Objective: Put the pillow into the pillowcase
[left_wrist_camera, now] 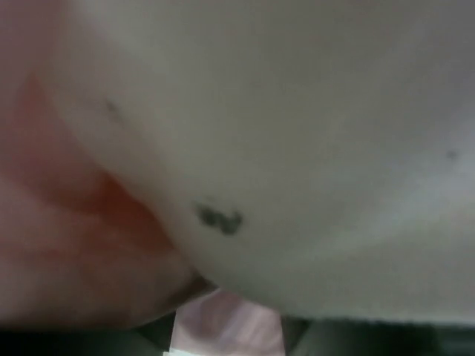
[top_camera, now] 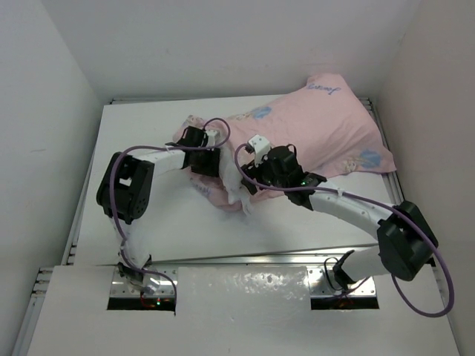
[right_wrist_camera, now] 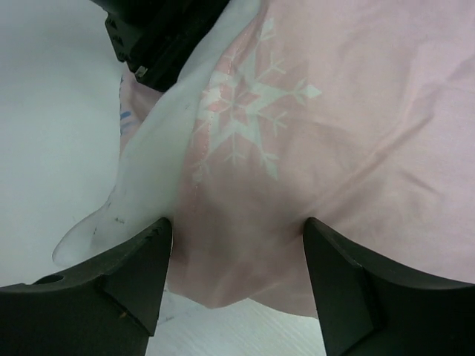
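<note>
Mia: Where is the pillowcase (top_camera: 319, 130)?

Ben: It lies on the white table (top_camera: 148, 133), over at the far right side. It shows its pale pink side, with light snowflakes on it. It looks puffy and full.

Mia: And the pillow (top_camera: 236, 194)?

Ben: Only a white corner of it shows. That corner sticks out of the near left end of the pillowcase, between the two arms. The rest is hidden under the pink cloth.

Mia: What about the right gripper (top_camera: 249, 184)?

Ben: It sits at that same end, right by the white corner. In the right wrist view its two dark fingers (right_wrist_camera: 126, 282) stand far apart. The pink cloth lies in the gap between them, but the jaws do not squeeze it. They are let go and hold nothing. One big white snowflake (right_wrist_camera: 249, 111) is on the cloth just past the fingers. The white corner lies beside the finger on the left of that view.

Mia: And the left gripper (top_camera: 208, 163)?

Ben: It is down at the left edge of the pillowcase, near the right gripper and close against the cloth.

Mia: Are its jaws clenched?

Ben: Nobody can tell. The left wrist view is all blurry. White pillow fills most of it, and pink cloth fills the left side. The fingers are only dark bits at the bottom edge.

Mia: Do the two grippers touch?

Ben: No, they are close but apart. A black part of the left arm (right_wrist_camera: 163, 37) shows at the top left of the right wrist view.
</note>
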Available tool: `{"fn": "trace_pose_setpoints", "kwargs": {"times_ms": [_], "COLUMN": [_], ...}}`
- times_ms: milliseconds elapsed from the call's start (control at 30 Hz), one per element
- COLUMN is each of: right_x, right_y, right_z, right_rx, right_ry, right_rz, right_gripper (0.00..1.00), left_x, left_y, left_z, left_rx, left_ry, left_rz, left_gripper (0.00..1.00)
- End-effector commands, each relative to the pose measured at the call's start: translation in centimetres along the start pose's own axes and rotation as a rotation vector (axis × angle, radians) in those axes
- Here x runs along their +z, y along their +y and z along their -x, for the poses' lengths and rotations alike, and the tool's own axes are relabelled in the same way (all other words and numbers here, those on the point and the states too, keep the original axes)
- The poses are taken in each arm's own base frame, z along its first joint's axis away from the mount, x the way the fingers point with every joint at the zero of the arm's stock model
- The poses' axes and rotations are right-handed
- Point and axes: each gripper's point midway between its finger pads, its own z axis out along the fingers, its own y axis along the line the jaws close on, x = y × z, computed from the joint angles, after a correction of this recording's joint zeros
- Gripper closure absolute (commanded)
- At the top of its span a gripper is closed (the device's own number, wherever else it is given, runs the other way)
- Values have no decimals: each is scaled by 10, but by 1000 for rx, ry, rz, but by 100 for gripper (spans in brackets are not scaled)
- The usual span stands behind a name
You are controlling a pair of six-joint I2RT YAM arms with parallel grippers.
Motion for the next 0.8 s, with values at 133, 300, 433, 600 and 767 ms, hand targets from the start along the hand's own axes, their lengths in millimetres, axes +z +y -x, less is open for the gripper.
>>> {"fn": "trace_pose_setpoints", "kwargs": {"times_ms": [133,300,433,600,767], "right_x": [23,43,67,76,62], "right_y": [13,21,10,-40,-63], "right_z": [25,12,28,70,117], "right_rx": [26,52,138,402,465], "right_ry": [-53,-18,-72,-265,-451], "right_rz": [29,55,1,-69,-128], "right_gripper": [26,24,92,100,100], "left_x": [-9,-47,-79,-100,-121], "left_y": [-9,-23,-37,-36,-40], "left_z": [18,30,30,7,-9], "left_rx": [6,141,298,404,483], "left_ry": [-76,-128,-125,-22,51], "left_rz": [-35,-87,-151,-171,-207], "left_gripper": [100,100,100,100,100]}}
